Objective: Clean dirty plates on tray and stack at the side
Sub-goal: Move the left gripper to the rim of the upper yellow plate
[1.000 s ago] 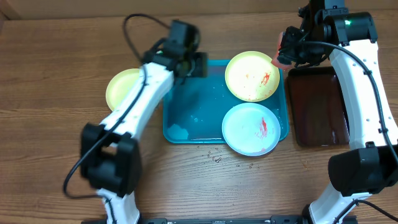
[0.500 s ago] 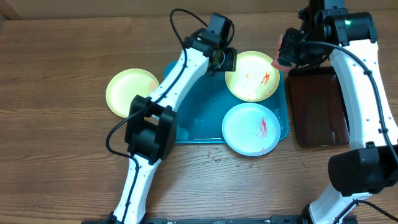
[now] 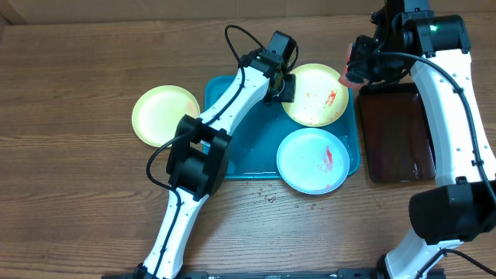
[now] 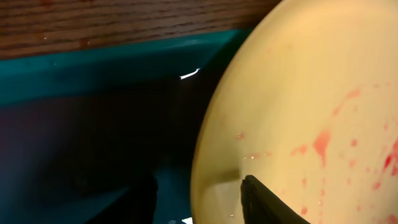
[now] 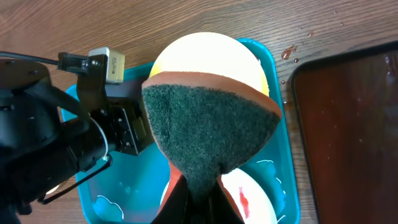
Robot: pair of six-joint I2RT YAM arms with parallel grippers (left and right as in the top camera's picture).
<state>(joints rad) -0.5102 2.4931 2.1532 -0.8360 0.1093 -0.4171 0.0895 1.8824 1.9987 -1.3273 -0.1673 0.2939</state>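
Note:
The teal tray [image 3: 240, 147] holds a yellow-green plate [image 3: 314, 105] with red smears at its back right and a pale blue plate [image 3: 310, 167] with a red smear at its front right. A second yellow-green plate [image 3: 164, 115] lies on the table left of the tray. My left gripper [image 3: 281, 84] is open at the smeared yellow-green plate's left rim. In the left wrist view the rim [image 4: 298, 93] lies between the fingers [image 4: 198, 183], over the tray [image 4: 93, 74]. My right gripper [image 5: 199, 186] is shut on a sponge [image 5: 211, 124], which the overhead view shows [image 3: 353, 66] above the tray's back right corner.
A dark black-brown tray [image 3: 395, 132] lies right of the teal tray, also in the right wrist view [image 5: 348, 124]. Water drops [image 3: 271, 198] lie on the wood in front of the teal tray. The left arm's cable [image 3: 236, 39] loops over the table behind the tray.
My left gripper has swung right from above the tray's back edge to the smeared yellow-green plate's left rim. The right arm and sponge have not moved.

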